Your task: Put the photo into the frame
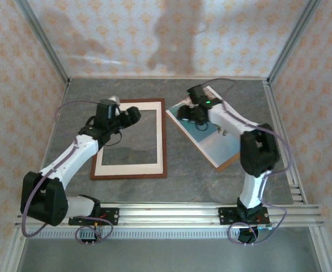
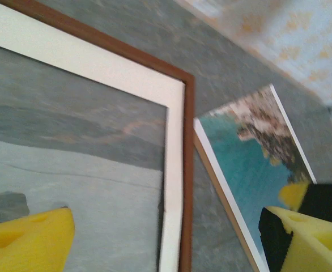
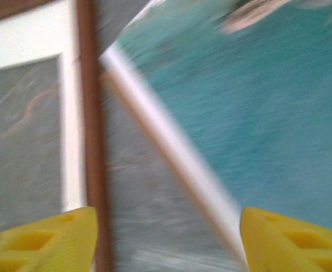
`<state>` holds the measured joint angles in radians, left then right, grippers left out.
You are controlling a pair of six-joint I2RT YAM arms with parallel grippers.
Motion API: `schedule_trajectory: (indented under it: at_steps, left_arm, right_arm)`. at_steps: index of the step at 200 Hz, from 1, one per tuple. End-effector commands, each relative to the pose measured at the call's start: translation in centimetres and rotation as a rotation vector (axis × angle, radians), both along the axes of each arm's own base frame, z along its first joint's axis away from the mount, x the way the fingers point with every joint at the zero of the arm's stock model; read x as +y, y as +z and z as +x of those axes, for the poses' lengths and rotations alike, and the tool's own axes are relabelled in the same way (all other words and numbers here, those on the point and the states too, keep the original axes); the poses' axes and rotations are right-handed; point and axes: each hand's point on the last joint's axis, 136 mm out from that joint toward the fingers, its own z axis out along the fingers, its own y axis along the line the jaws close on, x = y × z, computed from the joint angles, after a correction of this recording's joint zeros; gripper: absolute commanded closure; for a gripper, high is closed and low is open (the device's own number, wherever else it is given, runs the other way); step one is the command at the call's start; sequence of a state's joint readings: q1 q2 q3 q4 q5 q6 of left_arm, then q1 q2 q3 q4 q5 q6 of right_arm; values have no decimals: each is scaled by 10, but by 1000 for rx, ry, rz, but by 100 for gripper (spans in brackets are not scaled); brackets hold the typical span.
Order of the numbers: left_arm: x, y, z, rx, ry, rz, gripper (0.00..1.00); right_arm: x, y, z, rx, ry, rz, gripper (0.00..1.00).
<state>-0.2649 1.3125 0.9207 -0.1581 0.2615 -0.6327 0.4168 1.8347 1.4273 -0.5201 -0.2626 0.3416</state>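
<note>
the grey table (image 1: 211,187) carries everything. on its left half the frame (image 1: 162,141) lies flat, with a cream border inside the brown wood and bare table showing through the middle, so nothing is in it yet. the photo (image 1: 214,146) lies flat to the right of it, turned at an angle, one corner at the frame's right side; i cannot tell if they touch. the left gripper (image 1: 133,116) hangs over the top of the frame with jaws wide and holds nothing. the right gripper (image 3: 169,241) is low over the near corner of the photo, fingers well apart on both sides of its white edge, gripping nothing. i judge the step is taking the photo. the next move calls for a pinch on this thin edge, then turning the photo square to the frame.
</note>
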Motion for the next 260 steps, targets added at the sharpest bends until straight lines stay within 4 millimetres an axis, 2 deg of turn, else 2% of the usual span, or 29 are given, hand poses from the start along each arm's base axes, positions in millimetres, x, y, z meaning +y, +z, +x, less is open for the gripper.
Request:
schedule_trajectory:
  at_steps: [1, 12, 22, 62, 95, 114, 134, 149, 164, 180, 196, 206, 212, 214, 217, 230, 240, 248, 260]
  left_arm:
    - [-38, -10, 2, -12, -58, 19, 14]
    - [-55, -17, 3, 3, -92, 29, 15]
    - [-70, -22, 2, 13, -123, 36, 15]
    - [-115, -33, 1, 29, -213, 67, 15]
    - [-144, -47, -3, 73, -288, 101, 16]
    - [-156, -53, -5, 86, -318, 110, 17]
    - [-167, -56, -5, 96, -345, 104, 17]
    - [-178, -61, -6, 114, -377, 107, 17]
    - [-191, -70, -7, 141, -414, 118, 18]
    - [-201, -78, -4, 166, -435, 126, 18]
    - [-206, -83, 1, 174, -435, 127, 18]
    - [-209, -86, 5, 179, -434, 132, 18]
    - [-210, -82, 7, 171, -433, 132, 18]
    - [-210, -92, 8, 188, -432, 142, 18]
    - [-211, -96, 9, 194, -431, 145, 18]
    - [-214, -100, 14, 204, -435, 156, 18]
    - [-217, -106, 17, 216, -437, 165, 18]
    - [-220, -108, 21, 223, -440, 176, 19]
    - [-221, -114, 25, 234, -441, 199, 18]
  right_arm:
    - [-102, -11, -8, 40, -154, -123, 16]
    - [-122, -21, -14, 79, -184, -112, 11]
    - [-132, -28, -22, 104, -199, -106, 8]
    - [-150, -62, -57, 193, -255, -65, 7]
    - [-148, -88, -87, 281, -252, -20, 7]
    - [-147, -95, -105, 313, -269, -1, 8]
    - [-135, -98, -125, 335, -290, 88, 10]
    - [-119, -96, -137, 329, -304, 210, 12]
    - [-91, -80, -136, 276, -270, 360, 12]
    - [-65, -56, -132, 218, -185, 421, 13]
    - [-61, -40, -124, 178, -148, 427, 13]
    - [-73, -32, -117, 144, -169, 386, 13]
    - [-88, -28, -109, 116, -208, 351, 12]
    - [-90, -27, -108, 112, -215, 346, 12]
    - [-98, -25, -104, 98, -236, 337, 12]
    - [-126, -15, -84, 33, -316, 304, 12]
    - [-153, -10, -67, -10, -380, 216, 10]
    - [-167, -4, -54, -39, -404, 146, 9]
    - [-185, -5, -38, -48, -422, 60, 7]
